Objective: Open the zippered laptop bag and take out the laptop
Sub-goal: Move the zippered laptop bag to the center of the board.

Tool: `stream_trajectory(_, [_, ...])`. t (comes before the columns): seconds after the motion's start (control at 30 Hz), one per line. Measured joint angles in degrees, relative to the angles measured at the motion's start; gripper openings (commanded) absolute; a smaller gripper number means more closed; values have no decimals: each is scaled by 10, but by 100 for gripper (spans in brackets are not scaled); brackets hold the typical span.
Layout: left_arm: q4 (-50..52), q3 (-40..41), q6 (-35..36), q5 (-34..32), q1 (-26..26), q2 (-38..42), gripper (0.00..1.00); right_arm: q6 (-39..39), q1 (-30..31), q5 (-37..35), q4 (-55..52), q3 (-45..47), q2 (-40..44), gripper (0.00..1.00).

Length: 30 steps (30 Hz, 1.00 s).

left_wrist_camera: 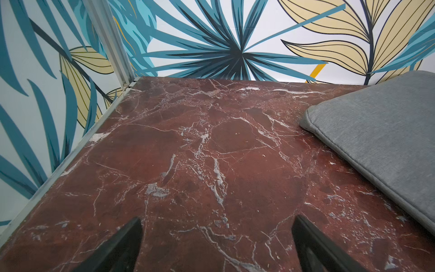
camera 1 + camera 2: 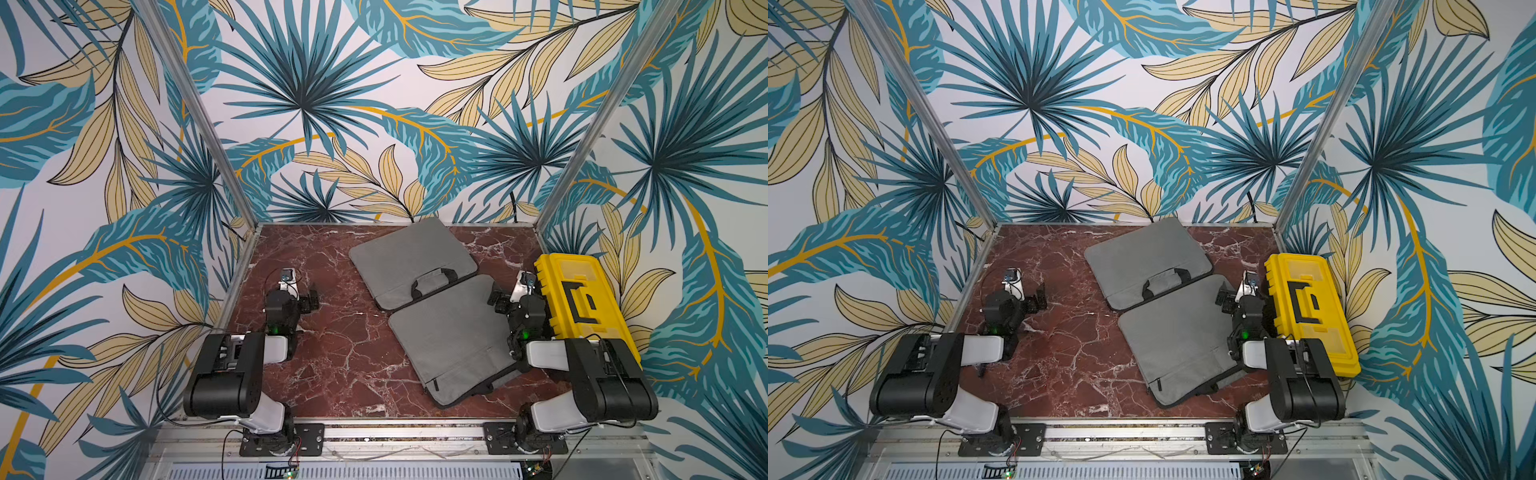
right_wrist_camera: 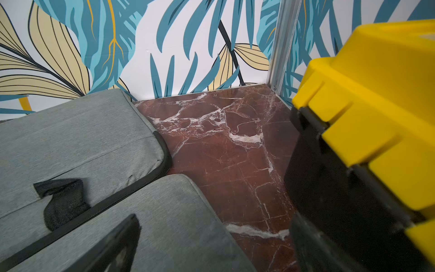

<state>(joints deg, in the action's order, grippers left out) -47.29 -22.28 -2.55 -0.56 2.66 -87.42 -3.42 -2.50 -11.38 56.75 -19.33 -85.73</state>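
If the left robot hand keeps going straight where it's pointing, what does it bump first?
Most likely the bare marble table: the open left gripper seems tilted down toward it, nothing between. The grey bag lies off to the side; the leafy wall stands beyond.

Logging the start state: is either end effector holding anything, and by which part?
Nothing is held: the left end effector and the right end effector both stand open and empty.

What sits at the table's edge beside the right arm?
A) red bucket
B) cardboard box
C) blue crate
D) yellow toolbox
D: a yellow toolbox with a black handle lies along the table edge, just outboard of the right arm.
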Motion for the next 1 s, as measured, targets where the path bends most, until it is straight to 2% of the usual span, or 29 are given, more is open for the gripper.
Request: stream_trajectory(1.0, [0,0,6,4,-1,0,100,0,0,0,0,0,0,100])
